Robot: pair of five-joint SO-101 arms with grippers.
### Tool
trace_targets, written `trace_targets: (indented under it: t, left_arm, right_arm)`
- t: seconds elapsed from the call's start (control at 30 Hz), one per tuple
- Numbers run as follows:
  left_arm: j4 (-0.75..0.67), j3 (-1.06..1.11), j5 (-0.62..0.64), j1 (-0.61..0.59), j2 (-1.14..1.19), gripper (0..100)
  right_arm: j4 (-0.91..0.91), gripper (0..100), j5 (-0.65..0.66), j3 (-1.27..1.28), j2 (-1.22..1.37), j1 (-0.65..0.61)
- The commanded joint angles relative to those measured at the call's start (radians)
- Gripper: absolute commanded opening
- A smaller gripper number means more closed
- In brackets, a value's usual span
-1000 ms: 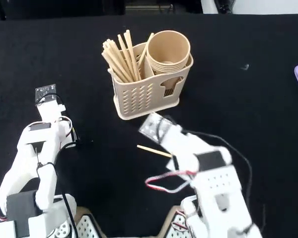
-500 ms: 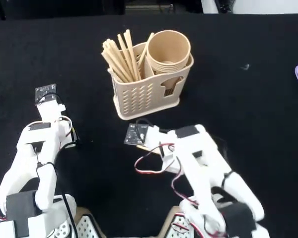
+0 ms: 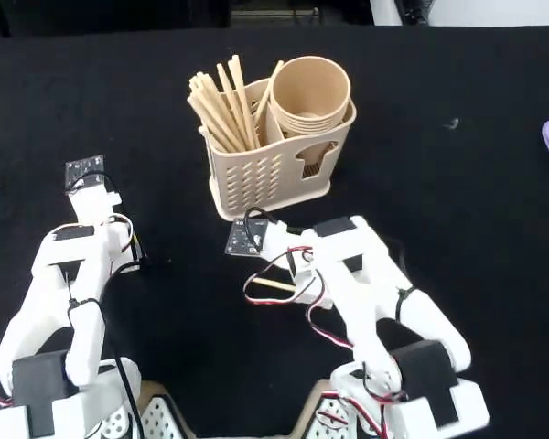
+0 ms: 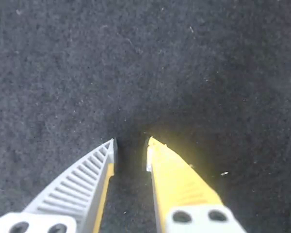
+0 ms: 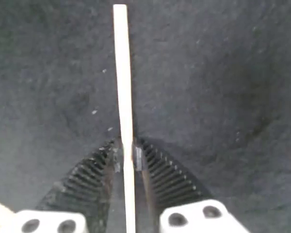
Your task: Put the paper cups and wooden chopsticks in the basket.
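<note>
Left gripper [image 4: 131, 141] sits well left of the basket [image 3: 270, 178], fingers slightly apart, empty; basket holds chopsticks [image 3: 221, 105] and stacked cups [image 3: 309, 91]; just in front of it, right gripper [image 5: 127, 145] is clamped on a single chopstick [image 5: 121, 73].

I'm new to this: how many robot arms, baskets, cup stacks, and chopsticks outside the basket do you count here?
Robot arms: 2, the left arm and the right arm
Basket: 1
Paper cup stack: 1
Chopstick outside the basket: 1, pinched in the right gripper
Total: 5
</note>
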Motion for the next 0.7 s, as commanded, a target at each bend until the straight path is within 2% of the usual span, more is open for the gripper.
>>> trace_targets:
  t: [0.0,0.13,0.27,0.4,0.5,0.67]
  left_arm:
    - [-0.008,-0.024,-0.009,-0.005,0.003,12]
    - [-0.008,-0.024,-0.009,-0.005,0.003,12]
    - [-0.008,-0.024,-0.009,-0.005,0.005,12]
    - [-0.008,-0.024,-0.009,-0.005,0.005,12]
    - [-0.008,-0.024,-0.009,-0.005,0.005,12]
    - [-0.008,-0.022,-0.009,-0.005,0.006,12]
  right_arm:
    - [0.063,1.0,-0.031,-0.018,-0.153,-0.011]
    - [0.146,1.0,-0.066,-0.03,-0.372,-0.011]
    - [0.241,1.0,-0.164,-0.12,-0.616,-0.015]
    - [0.265,1.0,-0.345,-0.318,-0.829,-0.017]
    - [0.23,1.1,-0.532,-0.476,-0.894,-0.017]
    - [0.009,1.1,-0.815,-0.595,-0.846,-0.038]
